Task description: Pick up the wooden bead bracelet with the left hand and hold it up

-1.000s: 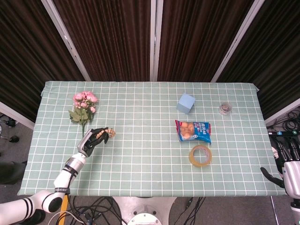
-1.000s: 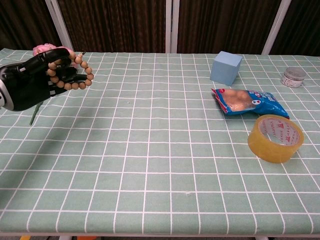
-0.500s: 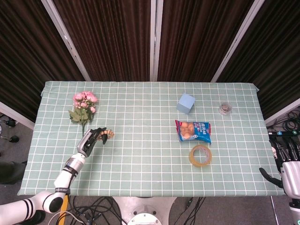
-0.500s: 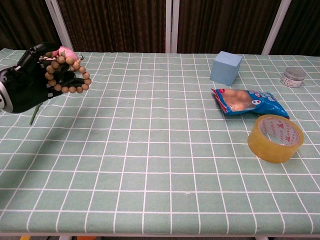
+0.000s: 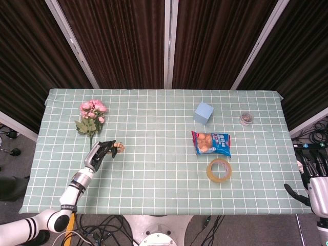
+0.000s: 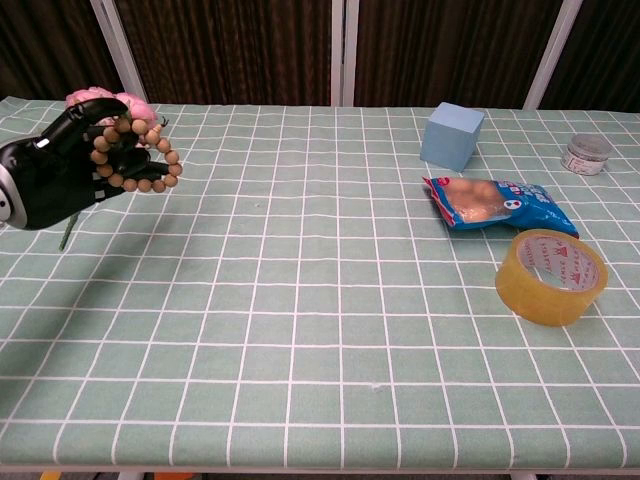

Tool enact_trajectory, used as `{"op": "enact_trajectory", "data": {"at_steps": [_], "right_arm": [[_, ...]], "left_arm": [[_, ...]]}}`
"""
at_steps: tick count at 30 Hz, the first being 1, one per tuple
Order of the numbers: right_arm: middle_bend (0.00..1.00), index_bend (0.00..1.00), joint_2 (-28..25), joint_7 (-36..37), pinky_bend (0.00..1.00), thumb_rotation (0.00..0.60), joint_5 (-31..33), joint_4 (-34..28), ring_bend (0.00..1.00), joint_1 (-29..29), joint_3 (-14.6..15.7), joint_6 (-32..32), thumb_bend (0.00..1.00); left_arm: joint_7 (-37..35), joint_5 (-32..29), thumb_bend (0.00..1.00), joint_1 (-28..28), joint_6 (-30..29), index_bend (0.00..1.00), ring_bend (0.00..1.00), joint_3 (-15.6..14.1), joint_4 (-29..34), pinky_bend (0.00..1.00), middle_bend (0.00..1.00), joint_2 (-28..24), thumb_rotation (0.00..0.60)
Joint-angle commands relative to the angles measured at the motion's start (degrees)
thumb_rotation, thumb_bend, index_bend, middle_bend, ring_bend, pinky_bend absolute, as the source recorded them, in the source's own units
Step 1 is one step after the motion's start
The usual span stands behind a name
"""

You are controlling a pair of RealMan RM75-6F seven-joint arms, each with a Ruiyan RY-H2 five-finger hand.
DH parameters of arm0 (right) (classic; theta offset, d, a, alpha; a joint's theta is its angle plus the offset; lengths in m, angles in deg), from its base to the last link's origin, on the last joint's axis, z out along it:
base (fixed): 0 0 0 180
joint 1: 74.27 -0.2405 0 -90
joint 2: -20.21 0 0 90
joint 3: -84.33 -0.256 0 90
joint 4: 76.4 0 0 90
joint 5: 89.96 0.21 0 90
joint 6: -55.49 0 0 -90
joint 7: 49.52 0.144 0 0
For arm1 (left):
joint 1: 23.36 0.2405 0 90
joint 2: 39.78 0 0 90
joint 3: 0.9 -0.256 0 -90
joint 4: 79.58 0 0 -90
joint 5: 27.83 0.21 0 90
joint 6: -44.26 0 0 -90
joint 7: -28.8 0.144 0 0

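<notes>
From the head view, take the blue cube [image 5: 203, 113] as the marker on the green checked tablecloth [image 5: 154, 169]. Well to its left and nearer the robot, the left hand [image 5: 101, 152] is lifted over the cloth with its dark fingers curled around the wooden bead bracelet [image 5: 119, 147], whose beads peek out on the side facing the cube. Farther left of the cube, beyond that hand, lies a bunch of pink flowers [image 5: 91, 114]. Just in front of the cube sits a snack bag [image 5: 211, 143], and in front of that a roll of tape [image 5: 219, 170] lies flat. To the cube's right is a small round tin [image 5: 247, 119]. Far off past the table's near right corner, the right hand [image 5: 313, 190] hangs beside the edge holding nothing, its thumb standing out to the side.

From the chest view, the cube [image 6: 453, 135] stands at the back of the table. Far to its left the left hand [image 6: 58, 177] grips the bracelet [image 6: 132, 156], the loop of beads hanging clear of the cloth, partly covering the pink flowers [image 6: 98, 100] behind. The snack bag [image 6: 495, 204] and tape roll [image 6: 551, 276] lie in front of the cube, the tin [image 6: 587, 154] to its right.
</notes>
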Motion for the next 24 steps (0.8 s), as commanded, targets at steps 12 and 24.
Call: {"op": "enact_trajectory", "data": {"at_steps": [12,24], "right_arm": [[0.21,0.08,0.2,0.1,0.00,0.600,0.1,0.1,0.06,0.0,0.0,0.1,0.06],[0.21,0.08,0.2,0.3,0.00,0.600,-0.1,0.2,0.06,-0.1,-0.1,-0.1,0.06]], "left_arm": [[1.0,-1.7,0.46,0.7,1.6,0.73,0.35,1.3,0.2,0.02,0.76,0.0,0.352],[0.8,-0.7,0.60,1.6,1.6,0.72,0.35,1.7,0.1,0.02,0.75,0.3,0.278]]}}
